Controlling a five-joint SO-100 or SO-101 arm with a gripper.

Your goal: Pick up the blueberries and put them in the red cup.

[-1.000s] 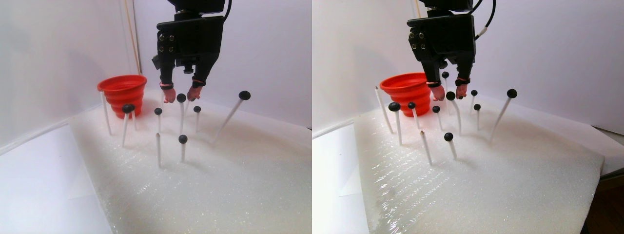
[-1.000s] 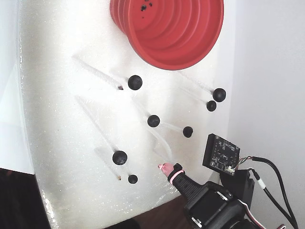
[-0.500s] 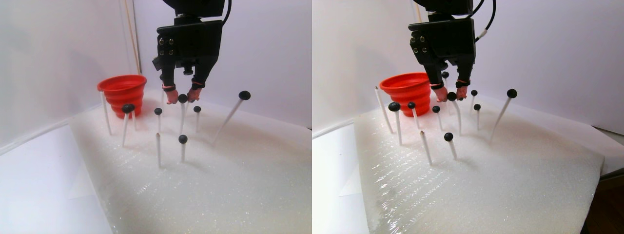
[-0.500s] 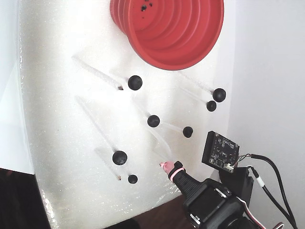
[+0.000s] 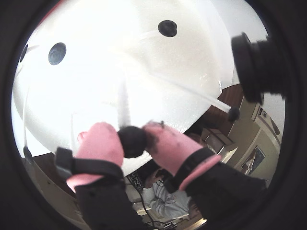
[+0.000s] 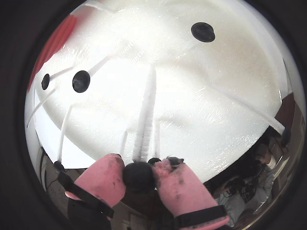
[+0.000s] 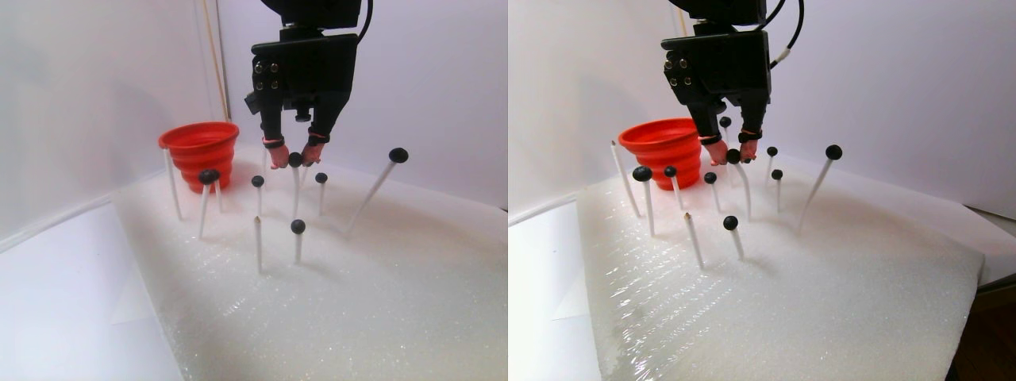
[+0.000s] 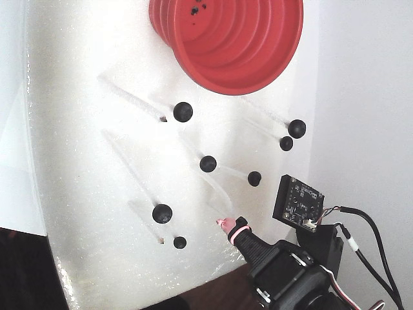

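Note:
My gripper (image 5: 132, 142) has pink fingertips and is shut on one blueberry (image 5: 132, 140), a matte black ball still on top of a white stick (image 5: 123, 103). The other wrist view shows the same grip (image 6: 139, 175), with both pads touching the ball. In the stereo pair view the gripper (image 7: 295, 159) hangs to the right of the red cup (image 7: 198, 149). Several other blueberries (image 8: 208, 164) stand on sticks around it. The fixed view looks into the red cup (image 8: 258, 58), which holds dark specks, and shows only one pink fingertip (image 8: 224, 225).
All the sticks are planted in a white foam sheet (image 7: 357, 278). Two bare sticks (image 7: 258, 242) stand in front of and beside the cup. A tall slanted stick carries a berry (image 7: 398, 155) at the right. White walls close the back and left.
The fingers have closed from either side onto the berry that was between them. The gripper has risen slightly. The other berries and the cup have not moved.

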